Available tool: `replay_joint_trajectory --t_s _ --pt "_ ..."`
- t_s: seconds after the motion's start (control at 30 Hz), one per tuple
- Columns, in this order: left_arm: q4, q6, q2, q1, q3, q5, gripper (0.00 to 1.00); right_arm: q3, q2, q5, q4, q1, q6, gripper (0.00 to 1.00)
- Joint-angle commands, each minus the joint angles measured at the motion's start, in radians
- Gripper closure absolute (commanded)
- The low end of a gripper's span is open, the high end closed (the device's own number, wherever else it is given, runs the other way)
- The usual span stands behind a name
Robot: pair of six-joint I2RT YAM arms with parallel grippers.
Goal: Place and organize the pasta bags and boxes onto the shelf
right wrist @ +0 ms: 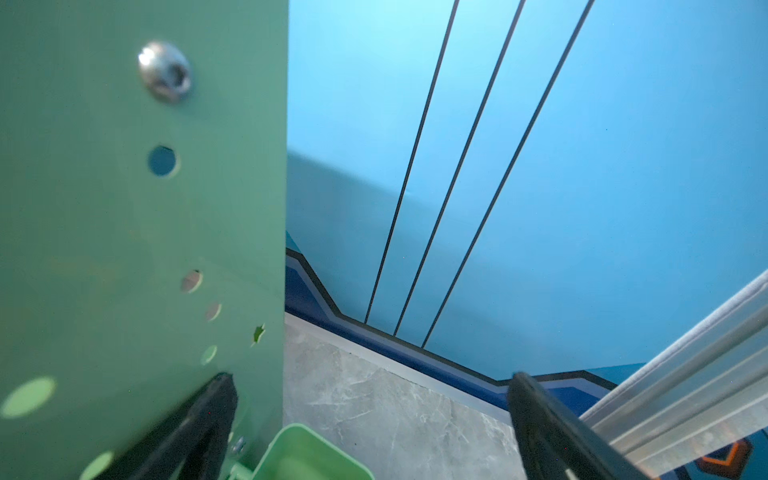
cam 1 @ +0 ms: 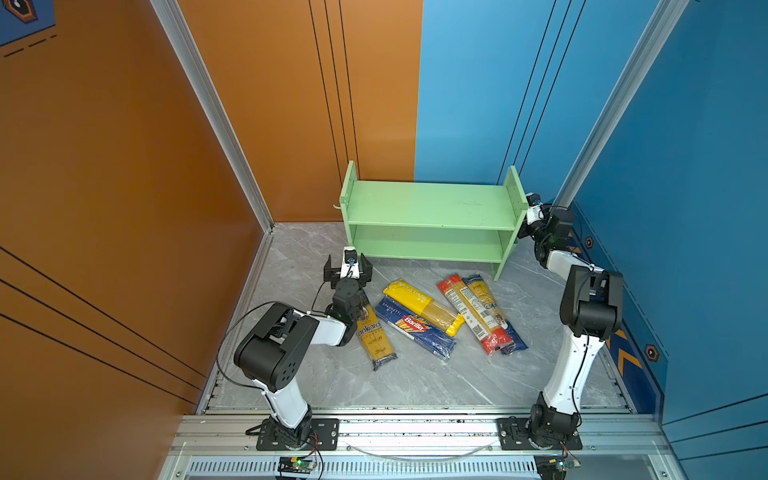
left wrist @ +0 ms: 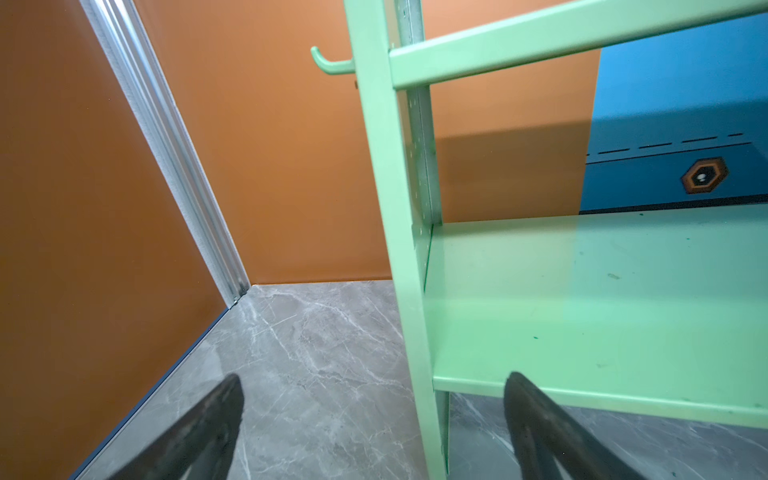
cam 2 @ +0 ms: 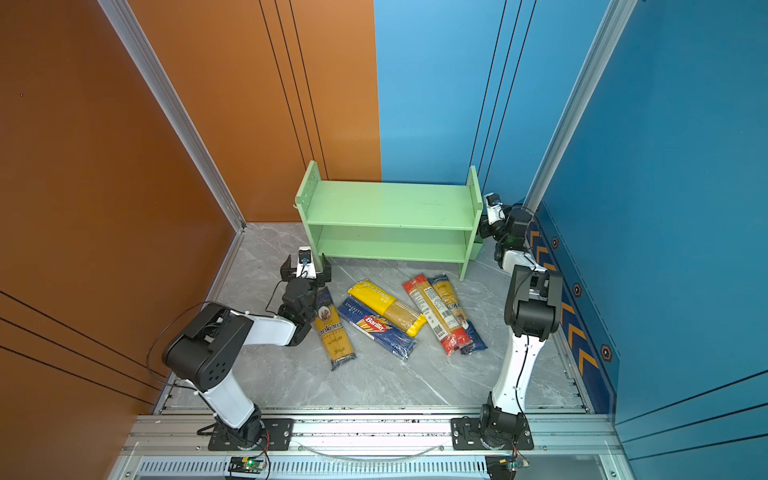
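We saw five spaghetti packs (cam 1: 415, 326) on grey marble floor (cam 1: 415, 382) before pastel-green two-tier shelf (cam 1: 432, 205), one dark-blue pack (cam 1: 514, 343) half-hidden under red-ended clear pack (cam 1: 467, 309); left gripper (cam 1: 347, 266) and shelf-obscured right gripper (right wrist: 372, 380) both gaped.

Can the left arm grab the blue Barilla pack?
Probably yes. The left gripper is open and empty, and the Barilla pack lies flat close by, mostly uncovered; only the yellow pack touches one edge.

Covered ends, cropped fingers
The left arm (cam 1: 347, 301) covers the leftmost pack's (cam 1: 374, 336) far end; the red-ended pack (cam 1: 467, 309) overlaps the blue-and-yellow pack (cam 1: 494, 311); the shelf (cam 1: 432, 205) partly screens the right gripper (right wrist: 372, 378) in both top views; its fingers (right wrist: 199, 428) blurred, edge-cropped
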Motion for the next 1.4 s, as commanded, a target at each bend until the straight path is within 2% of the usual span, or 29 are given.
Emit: replay_joint_trajectory --t_s 0.0,0.2,0.37,0.47,0.6,0.7,0.87,1.07,1.23,1.37 --pt "-0.034 -0.026 -0.054 0.023 -0.025 0.132 0.02 -0.048 -0.045 -0.019 0.063 -0.011 0.099 0.00" --pt "-0.126 -0.084 -0.140 0.078 -0.061 0.291 0.02 -0.171 -0.155 0.014 0.102 -0.069 0.158 0.00" --pt "-0.242 -0.123 -0.236 0.116 -0.088 0.366 0.02 -0.274 -0.260 0.061 0.094 -0.113 0.202 0.00" --pt "-0.350 -0.129 -0.307 0.130 -0.091 0.400 0.02 -0.293 -0.356 0.122 -0.085 -0.120 0.197 0.00" --pt "-0.488 -0.145 -0.404 0.148 -0.088 0.424 0.02 -0.214 -0.452 0.216 -0.506 -0.115 0.195 0.00" --pt "-0.611 -0.156 -0.465 0.157 -0.072 0.439 0.02 -0.169 -0.503 0.232 -0.742 -0.108 0.180 0.00" --pt "-0.800 -0.184 -0.532 0.166 -0.030 0.461 0.02 -0.207 -0.611 0.256 -0.939 -0.082 0.214 0.00" --pt "-0.929 -0.241 -0.568 0.170 -0.013 0.476 0.02 -0.243 -0.702 0.299 -1.189 -0.037 0.225 0.00" --pt "-1.004 -0.277 -0.565 0.174 -0.003 0.508 0.02 -0.358 -0.813 0.274 -1.243 0.007 0.240 0.00" --pt "-1.029 -0.296 -0.561 0.176 -0.005 0.546 0.02 -0.427 -0.893 0.293 -1.266 0.083 0.273 0.00"
